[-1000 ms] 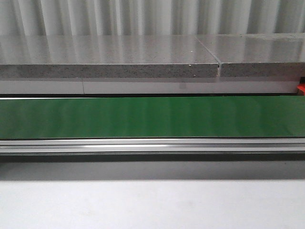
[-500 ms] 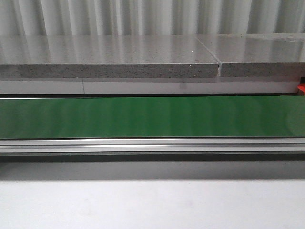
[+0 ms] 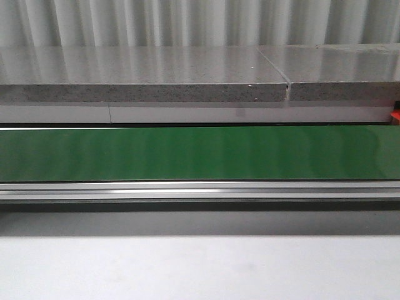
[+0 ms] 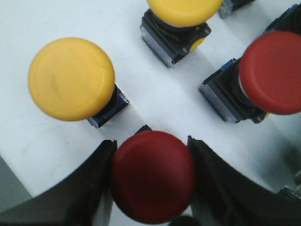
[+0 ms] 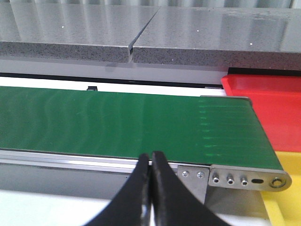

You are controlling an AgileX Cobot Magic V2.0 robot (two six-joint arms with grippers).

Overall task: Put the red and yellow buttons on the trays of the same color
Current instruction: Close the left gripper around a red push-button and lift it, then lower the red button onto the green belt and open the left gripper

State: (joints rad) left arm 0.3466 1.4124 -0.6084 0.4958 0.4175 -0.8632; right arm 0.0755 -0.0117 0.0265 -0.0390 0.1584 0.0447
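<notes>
Two fingers of the left gripper (image 4: 151, 162) flank a red button (image 4: 153, 176), one on each side of its cap, close against it or touching; whether they already clench it I cannot tell. Beyond that claw sit a yellow button (image 4: 70, 79) off to one side, a second red button (image 4: 273, 73) off to the other, and another yellow button (image 4: 184, 10) farther ahead, all on the white table (image 4: 155, 89).

Nothing changes in the front view across the last second: the green conveyor belt (image 3: 200, 153) stays bare and no arm enters, so the work is happening out of that camera's sight. That suggests the task is at its grasp stage, with no button delivered in view yet.

Over on the right, the right gripper (image 5: 151, 160) is clamped shut on nothing, its tips pressed together. Past it runs the belt, and beyond the belt's end lie the red tray (image 5: 268, 101) and the yellow tray (image 5: 287, 197).
</notes>
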